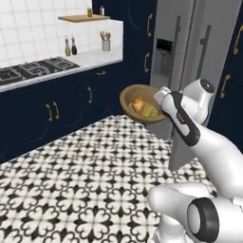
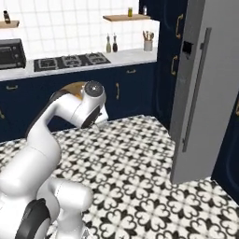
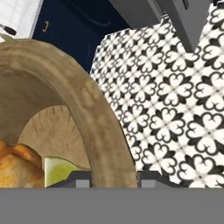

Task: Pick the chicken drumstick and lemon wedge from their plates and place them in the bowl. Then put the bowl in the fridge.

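Observation:
My gripper (image 3: 113, 179) is shut on the thick rim of the brown wooden bowl (image 3: 65, 96), one finger inside the wall and one outside. It holds the bowl (image 1: 134, 93) in the air above the tiled floor. Inside lie the golden-brown chicken drumstick (image 1: 138, 104) and the yellow-green lemon wedge (image 1: 150, 112), side by side; the hand view shows the drumstick (image 3: 19, 168) and the wedge (image 3: 59, 170) at the bottom. The tall grey fridge (image 1: 173, 38), with its black dispenser panel (image 1: 164, 45), stands just behind and right of the bowl. The plates are out of view.
A grey fridge door panel (image 2: 198, 93) with a long handle juts over the patterned floor (image 1: 95, 166) to the right of the arm. Navy cabinets (image 1: 71, 104) under a counter with a stove (image 1: 33, 69) run along the left and back.

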